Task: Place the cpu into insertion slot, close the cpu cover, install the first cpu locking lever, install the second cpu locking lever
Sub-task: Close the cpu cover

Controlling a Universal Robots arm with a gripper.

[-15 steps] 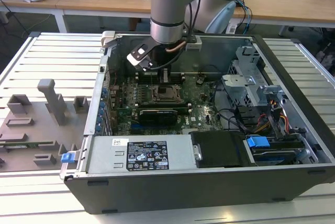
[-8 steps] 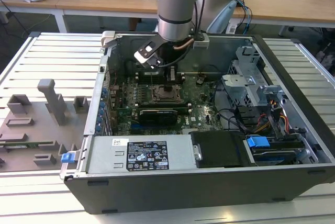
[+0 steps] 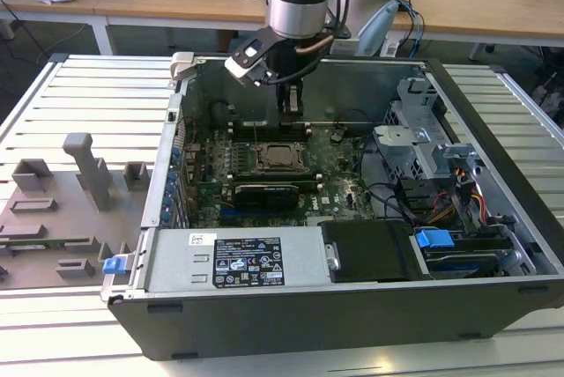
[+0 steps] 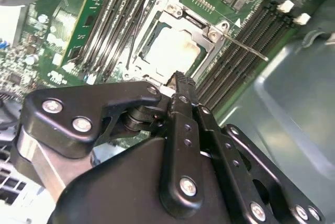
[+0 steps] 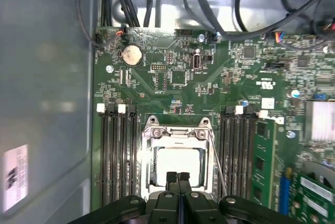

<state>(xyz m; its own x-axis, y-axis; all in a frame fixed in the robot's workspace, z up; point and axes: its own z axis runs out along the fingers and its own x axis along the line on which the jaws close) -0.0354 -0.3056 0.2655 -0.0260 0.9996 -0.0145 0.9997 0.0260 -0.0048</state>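
The cpu (image 5: 178, 160) lies flat in the insertion slot (image 3: 280, 155) on the green motherboard, its dull silver top also visible in the second wrist view (image 4: 170, 48). The cpu cover (image 5: 177, 132) lies down around the chip as a metal frame (image 4: 213, 34). A thin wire locking lever (image 4: 246, 48) sticks out sideways over the memory slots, and in the first wrist view it runs beside the socket (image 5: 219, 166). My gripper (image 5: 178, 176) hangs just above the socket's edge, its fingers shut together on nothing, fingertips (image 4: 180, 81) near the frame. From outside, the gripper (image 3: 293, 102) hovers over the board's rear.
Black memory slots (image 5: 118, 156) flank the socket on both sides. A memory module stands in a slot in front of the socket. The case's walls (image 3: 370, 77), a drive cage (image 3: 423, 130) and a cable bundle (image 3: 397, 196) surround the board. A grey fixture plate (image 3: 62, 210) lies at the exterior view's left.
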